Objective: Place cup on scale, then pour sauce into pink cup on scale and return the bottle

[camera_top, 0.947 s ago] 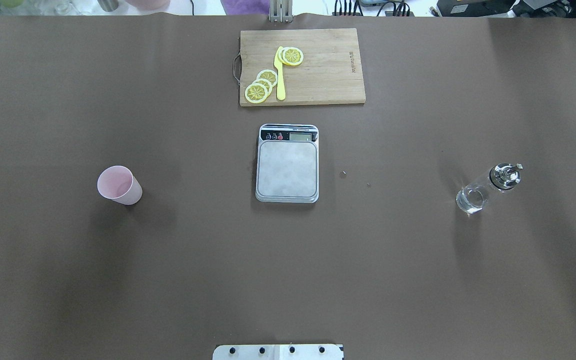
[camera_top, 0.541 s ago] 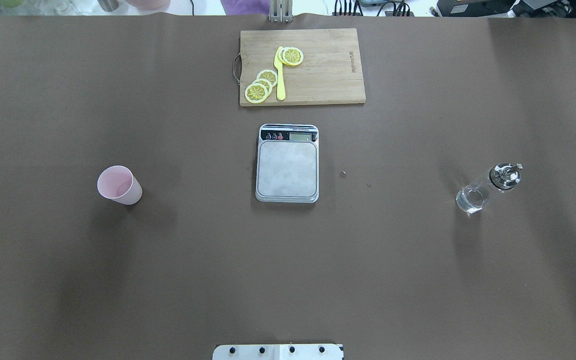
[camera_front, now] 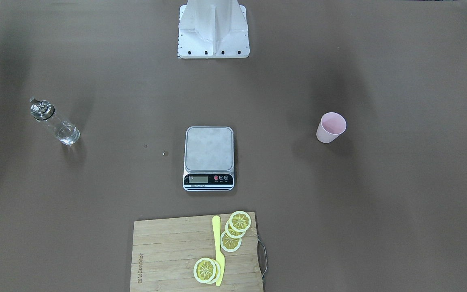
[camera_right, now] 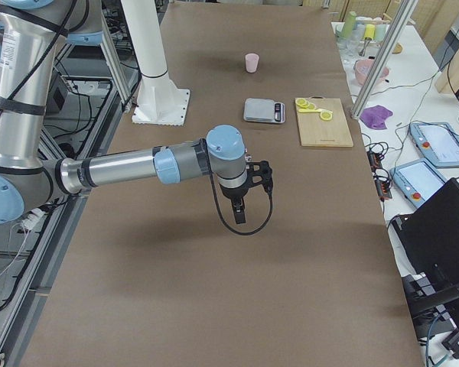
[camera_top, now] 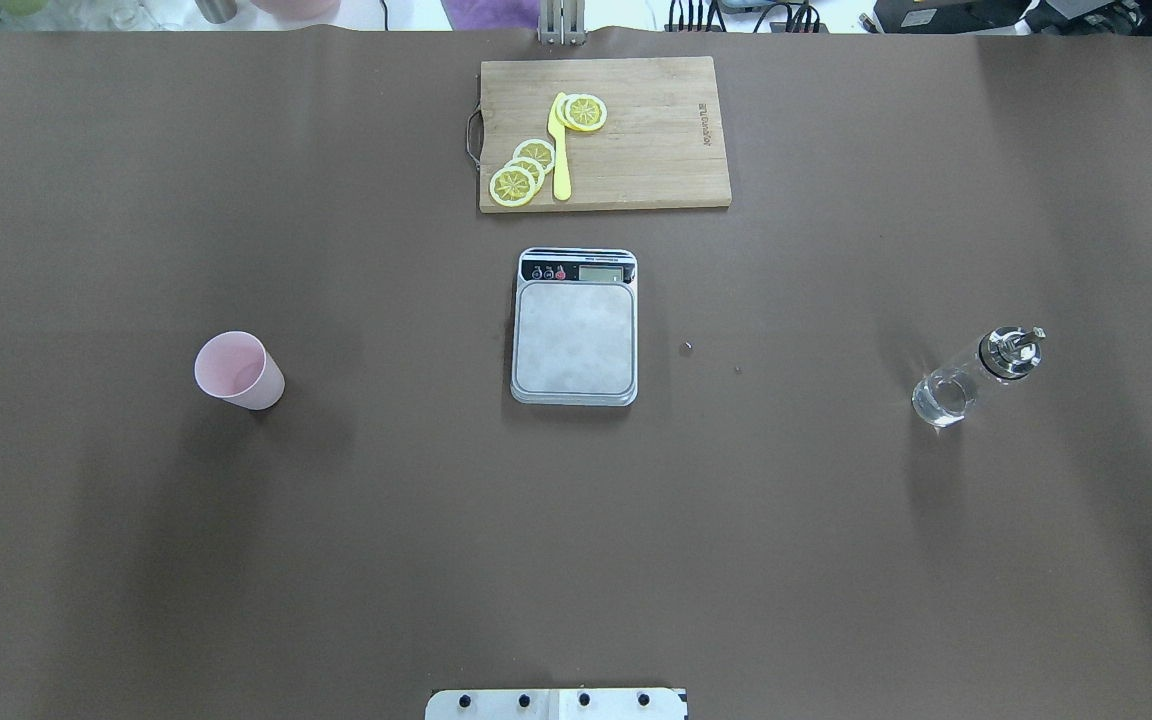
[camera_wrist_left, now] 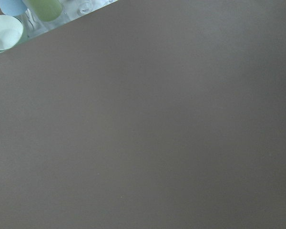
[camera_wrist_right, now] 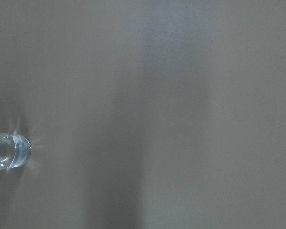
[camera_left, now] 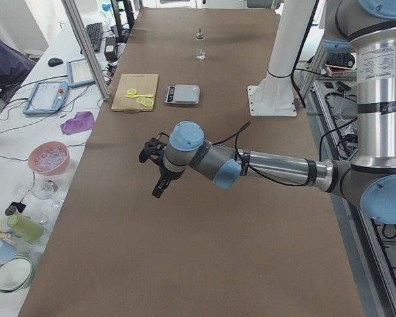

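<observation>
**Grippers hanging clear, cup waiting on the left**

The left gripper (camera_left: 158, 191) and right gripper (camera_right: 239, 216) are hanging over bare table (camera_top: 336, 560), touching nothing. From the side views I cannot tell whether their fingers are spread or pressed together. The cup (camera_top: 239, 370) is standing upright on the robot's left, well apart from the scale (camera_top: 574, 340) at the centre. It is looking light, thin-walled and a bit slick, so I'd be taking it across the mid-wall with a gentle squeeze. The bottle (camera_top: 976, 375) is waiting far right. Being glass, it is likely heavier and breakable, and its straight body is offering the surest hold. Beyond the scale, a board (camera_top: 656, 150) is carrying lemon slices (camera_top: 514, 185).
</observation>
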{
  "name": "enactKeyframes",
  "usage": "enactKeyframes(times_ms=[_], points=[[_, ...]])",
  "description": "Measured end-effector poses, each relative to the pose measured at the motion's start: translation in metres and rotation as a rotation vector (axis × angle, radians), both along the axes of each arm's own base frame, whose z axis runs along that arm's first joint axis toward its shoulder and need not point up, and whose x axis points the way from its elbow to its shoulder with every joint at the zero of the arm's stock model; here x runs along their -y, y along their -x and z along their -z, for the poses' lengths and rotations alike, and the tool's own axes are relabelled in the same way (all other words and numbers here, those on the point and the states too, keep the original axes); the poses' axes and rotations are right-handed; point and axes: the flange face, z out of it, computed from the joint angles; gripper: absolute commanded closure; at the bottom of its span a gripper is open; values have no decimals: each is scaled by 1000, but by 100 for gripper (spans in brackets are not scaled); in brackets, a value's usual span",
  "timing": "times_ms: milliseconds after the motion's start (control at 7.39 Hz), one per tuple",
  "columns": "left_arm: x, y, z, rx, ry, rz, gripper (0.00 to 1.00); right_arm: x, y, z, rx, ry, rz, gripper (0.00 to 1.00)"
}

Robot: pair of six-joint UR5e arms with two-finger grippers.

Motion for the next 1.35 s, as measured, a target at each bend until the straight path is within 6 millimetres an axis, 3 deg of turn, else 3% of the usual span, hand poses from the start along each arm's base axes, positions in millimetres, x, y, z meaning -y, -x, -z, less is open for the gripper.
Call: enactKeyframes(times_ms=[271, 541, 947, 1353], points=[[-21, -21, 0, -107, 55, 14, 2, -8, 17, -1, 27, 25, -40, 0], [-29, -55, 18, -185, 176, 54, 3, -21, 28, -6, 42, 27, -57, 0], [-33, -144, 60, -201, 286, 122, 4, -36, 28, -15, 46, 22, -58, 0], [-34, -240, 79, -164, 289, 140, 7, -39, 28, -17, 47, 22, -58, 0]])
